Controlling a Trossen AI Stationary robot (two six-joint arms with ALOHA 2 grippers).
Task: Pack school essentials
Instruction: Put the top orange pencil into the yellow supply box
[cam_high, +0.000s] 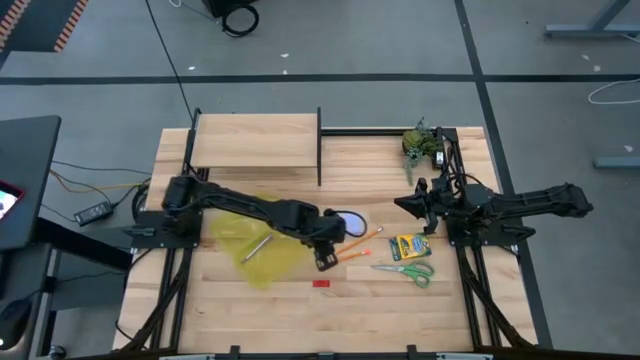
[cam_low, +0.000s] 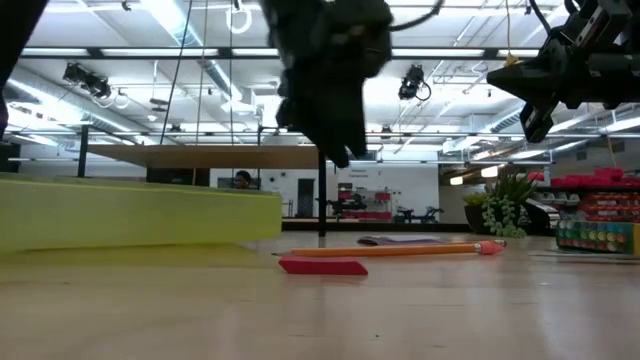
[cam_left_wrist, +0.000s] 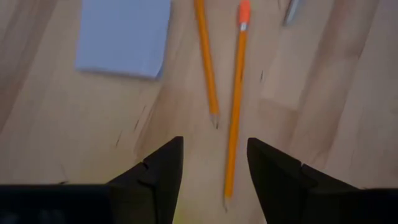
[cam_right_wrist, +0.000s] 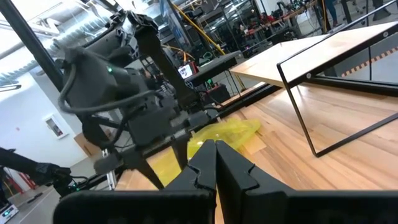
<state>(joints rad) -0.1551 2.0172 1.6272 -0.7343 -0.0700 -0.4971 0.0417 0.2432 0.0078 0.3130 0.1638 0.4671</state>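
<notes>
Left wrist view: two thin orange pencils (cam_left_wrist: 235, 118), sharpened tips.

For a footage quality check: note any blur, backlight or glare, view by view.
Low view: the left gripper hangs as a dark backlit silhouette against bright ceiling lights, and the red eraser is sharp. Left wrist view: soft overall, pencils and note pad slightly blurred. Right wrist view: its own fingers are out of focus. High view: even light, no glare.
</notes>
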